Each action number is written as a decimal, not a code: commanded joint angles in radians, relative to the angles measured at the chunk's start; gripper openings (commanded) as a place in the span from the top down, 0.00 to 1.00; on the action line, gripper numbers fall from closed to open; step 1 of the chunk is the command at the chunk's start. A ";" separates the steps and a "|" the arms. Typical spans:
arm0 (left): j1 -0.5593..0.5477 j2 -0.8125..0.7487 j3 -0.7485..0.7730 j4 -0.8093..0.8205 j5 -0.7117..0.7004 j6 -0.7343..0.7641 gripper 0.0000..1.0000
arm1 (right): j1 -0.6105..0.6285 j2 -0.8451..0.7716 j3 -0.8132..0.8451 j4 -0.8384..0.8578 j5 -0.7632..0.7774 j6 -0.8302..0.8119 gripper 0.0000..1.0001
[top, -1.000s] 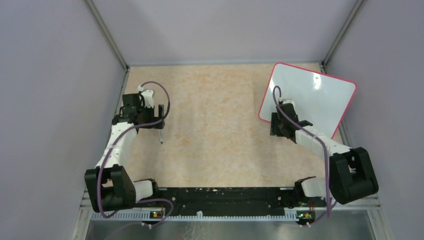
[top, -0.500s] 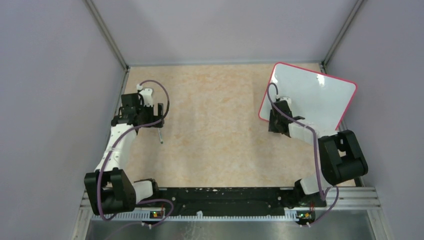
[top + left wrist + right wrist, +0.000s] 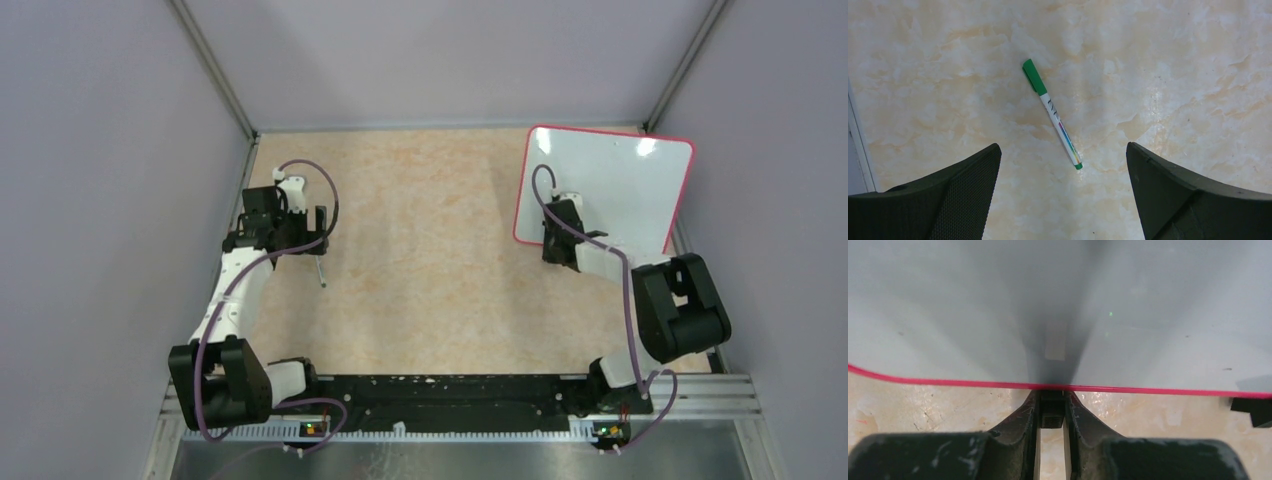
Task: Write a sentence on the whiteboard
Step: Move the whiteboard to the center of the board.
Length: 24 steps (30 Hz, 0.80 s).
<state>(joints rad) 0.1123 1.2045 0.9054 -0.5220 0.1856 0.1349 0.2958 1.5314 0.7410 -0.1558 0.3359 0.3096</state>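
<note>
At the far right of the tabletop (image 3: 430, 230), a small whiteboard (image 3: 612, 185): glossy white, blank, rounded at the corners, rimmed in thin red-pink, with two glare spots near the far edge. Pinched at the near edge, close to its left corner, by the right pincer (image 3: 549, 243), pressed onto a small black clip foot (image 3: 1052, 413) under the frame. Left pincer (image 3: 1062, 149) spread wide above a green-capped marker (image 3: 1052, 114) lying on the tabletop, touching nothing.
</note>
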 commanded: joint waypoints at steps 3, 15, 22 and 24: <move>0.001 0.002 -0.004 0.049 0.005 -0.016 0.01 | 0.012 -0.005 0.038 0.074 -0.058 -0.111 1.00; 0.000 0.011 0.009 0.051 0.020 -0.024 0.01 | 0.121 -0.128 -0.052 0.091 -0.273 -0.291 1.00; 0.001 0.017 0.020 0.052 0.016 -0.028 0.01 | 0.248 -0.179 -0.109 0.086 -0.280 -0.394 1.00; 0.000 0.021 0.031 0.051 0.001 -0.030 0.01 | 0.281 -0.191 -0.124 0.082 -0.288 -0.414 1.00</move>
<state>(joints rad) 0.1120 1.2205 0.9054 -0.5148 0.1928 0.1207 0.5167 1.4036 0.6292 -0.1234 0.0589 0.0017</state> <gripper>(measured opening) 0.987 0.153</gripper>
